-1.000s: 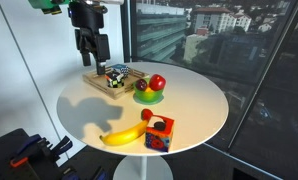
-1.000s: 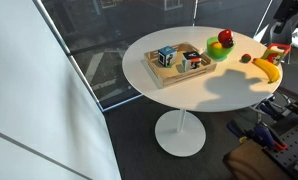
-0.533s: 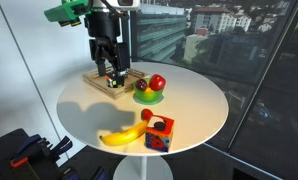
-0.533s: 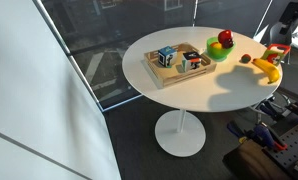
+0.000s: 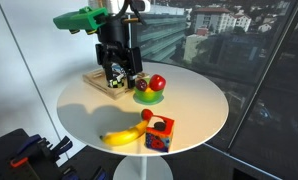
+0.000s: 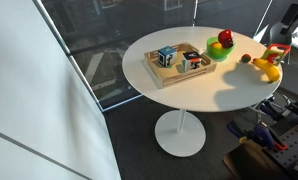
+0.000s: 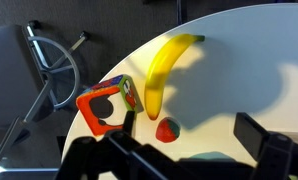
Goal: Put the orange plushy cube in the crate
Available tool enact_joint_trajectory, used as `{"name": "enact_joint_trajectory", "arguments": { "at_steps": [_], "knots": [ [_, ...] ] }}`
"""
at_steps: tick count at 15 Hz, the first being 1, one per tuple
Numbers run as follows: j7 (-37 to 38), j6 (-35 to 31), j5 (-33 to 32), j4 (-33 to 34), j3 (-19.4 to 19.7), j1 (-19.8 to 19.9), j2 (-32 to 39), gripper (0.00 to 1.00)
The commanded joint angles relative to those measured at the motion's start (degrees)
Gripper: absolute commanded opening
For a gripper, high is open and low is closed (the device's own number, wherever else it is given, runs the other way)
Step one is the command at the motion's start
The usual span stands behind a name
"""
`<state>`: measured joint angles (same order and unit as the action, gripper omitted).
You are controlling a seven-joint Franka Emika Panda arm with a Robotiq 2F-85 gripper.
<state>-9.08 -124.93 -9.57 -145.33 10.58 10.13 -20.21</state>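
The orange plushy cube (image 5: pixel 159 133) sits near the front edge of the round white table, beside a banana (image 5: pixel 121 136). It also shows in an exterior view (image 6: pixel 277 51) and at the left of the wrist view (image 7: pixel 107 106). The crate (image 5: pixel 101 80) lies at the back left of the table and holds a black-and-white patterned cube (image 5: pixel 116 79); both show in an exterior view, the crate (image 6: pixel 194 71) and the patterned cube (image 6: pixel 166 56). My gripper (image 5: pixel 116 71) hangs open and empty above the front part of the table, near the strawberry and the orange cube. Its open fingers frame the wrist view (image 7: pixel 174 152).
A green bowl (image 5: pixel 147 97) of fruit stands right of the crate. A small strawberry (image 7: pixel 167 129) lies by the banana's tip (image 7: pixel 165 68). A chair base (image 7: pixel 54 72) shows on the floor beyond the table edge. Glass walls stand behind the table.
The arm has shifted a little over the table, now above its front part near the strawberry. The objects have not moved.
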Motion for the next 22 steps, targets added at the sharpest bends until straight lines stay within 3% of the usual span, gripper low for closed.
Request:
{"name": "enact_joint_trajectory", "arguments": {
  "at_steps": [1, 12, 22],
  "knots": [
    [0.0, 0.1, 0.0, 0.1, -0.1, 0.0, 0.0, 1.0],
    [-1.4, -2.5, -0.4, 3.3, 2.0, 1.1, 6.0, 1.0],
    [-7.1, -8.4, 0.2, 10.5, 4.6, 2.6, 17.4, 1.0]
  ]
}}
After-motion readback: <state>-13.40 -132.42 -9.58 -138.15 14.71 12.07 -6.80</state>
